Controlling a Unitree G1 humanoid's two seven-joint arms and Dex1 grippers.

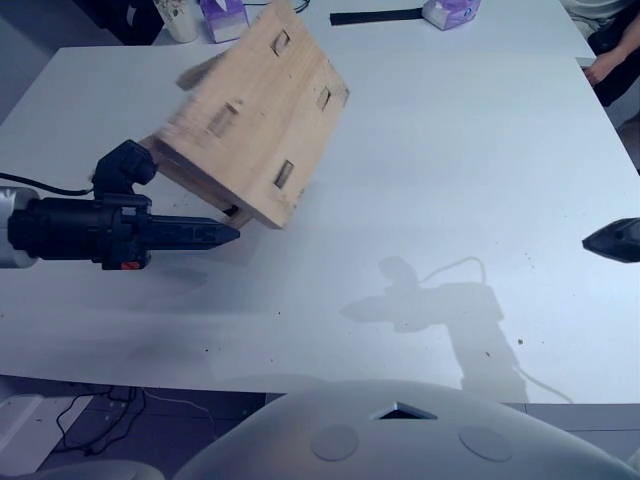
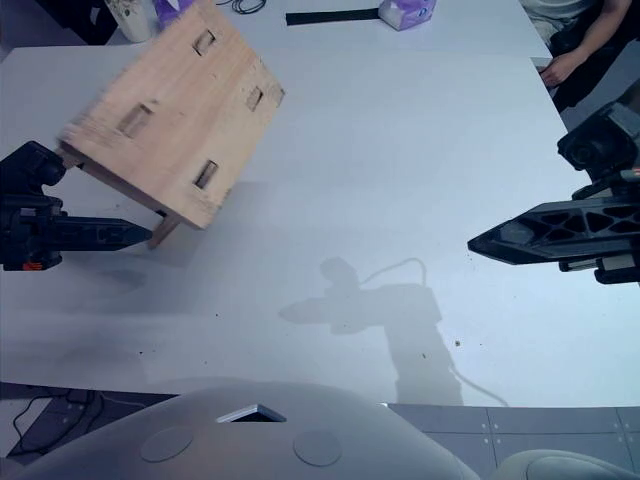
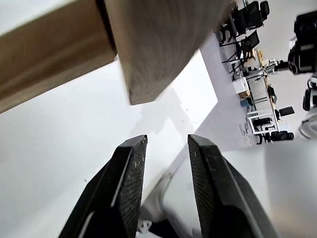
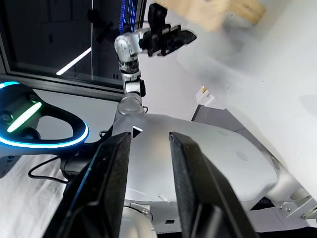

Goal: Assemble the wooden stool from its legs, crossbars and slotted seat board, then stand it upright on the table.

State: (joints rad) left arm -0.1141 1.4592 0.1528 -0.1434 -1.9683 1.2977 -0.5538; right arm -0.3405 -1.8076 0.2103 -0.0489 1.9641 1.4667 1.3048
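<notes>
The wooden stool [image 1: 255, 110] stands tilted on the left back part of the white table [image 1: 450, 180]. Its slotted seat board faces up and toward me, and its upper left corner is blurred. A short piece of leg [image 2: 165, 228] shows under its near lower edge. My left gripper [image 1: 230, 235] is raised well over the table, its tip just below that near edge, apart from the wood. In the left wrist view it [image 3: 166, 141] is open with nothing between its fingers, and the stool's wood [image 3: 158, 44] hangs above. My right gripper [image 2: 478, 243] is open at the far right, well away from the stool.
Along the table's back edge stand a white cup [image 1: 180, 18], two purple packs [image 1: 222, 18] [image 1: 450, 12] and a black strip [image 1: 375, 16]. A person's hand [image 1: 605, 65] rests by the far right corner. The table's front edge [image 1: 300, 385] runs close to me.
</notes>
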